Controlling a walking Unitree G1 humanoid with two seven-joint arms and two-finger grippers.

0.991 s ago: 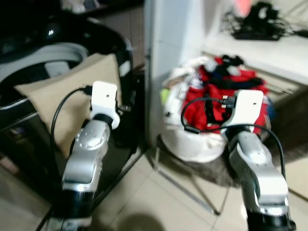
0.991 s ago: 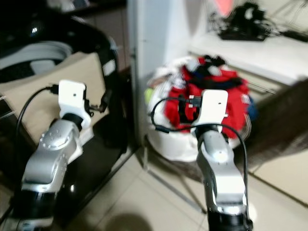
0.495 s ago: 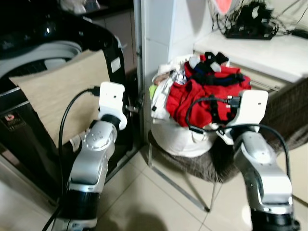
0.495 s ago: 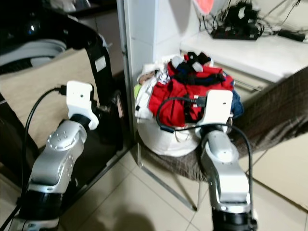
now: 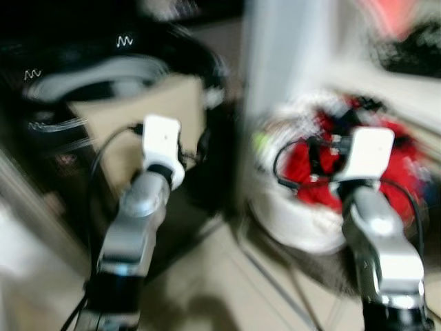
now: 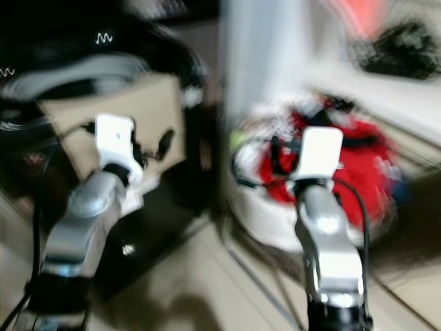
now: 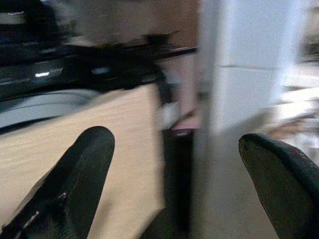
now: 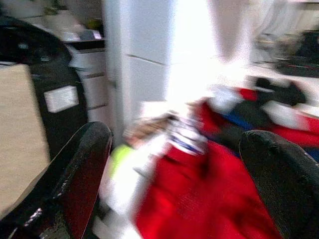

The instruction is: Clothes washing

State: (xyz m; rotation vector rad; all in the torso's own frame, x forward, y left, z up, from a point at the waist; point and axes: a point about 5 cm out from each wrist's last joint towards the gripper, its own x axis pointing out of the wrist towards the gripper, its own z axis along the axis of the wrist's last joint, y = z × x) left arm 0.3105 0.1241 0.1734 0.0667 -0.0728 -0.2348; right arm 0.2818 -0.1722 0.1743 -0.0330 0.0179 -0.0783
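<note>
In the left eye view everything was smeared by the camera's own motion, which suggested the robot was walking or turning rather than working with its arms. The dark washing machine (image 5: 103,89) stood on the robot's left with a beige cloth (image 5: 165,117) draped over its front edge, probably left hanging there within easy reach of the drum. To the right, past a pale wall edge, the white laundry basket (image 5: 303,227) sat heaped with red clothes (image 5: 324,172), apparently parked near the machine so loads could be carried across. Both silver arms were raised forward, the left toward the machine, the right toward the heap. In the right eye view the same layout appeared, equally blurred, with a worktop (image 6: 386,89) behind the basket carrying a dark tangle of cables (image 6: 396,45). In the left wrist view the left tool (image 7: 184,164) had its two black fingers spread wide with nothing between them, aimed at the beige cloth and the gap beside the machine. In the right wrist view the right tool (image 8: 177,169) was likewise wide open and empty, pointed at the red clothes, which lay near but untouched; I judged it was held ready so a garment could be taken once the robot settled.
</note>
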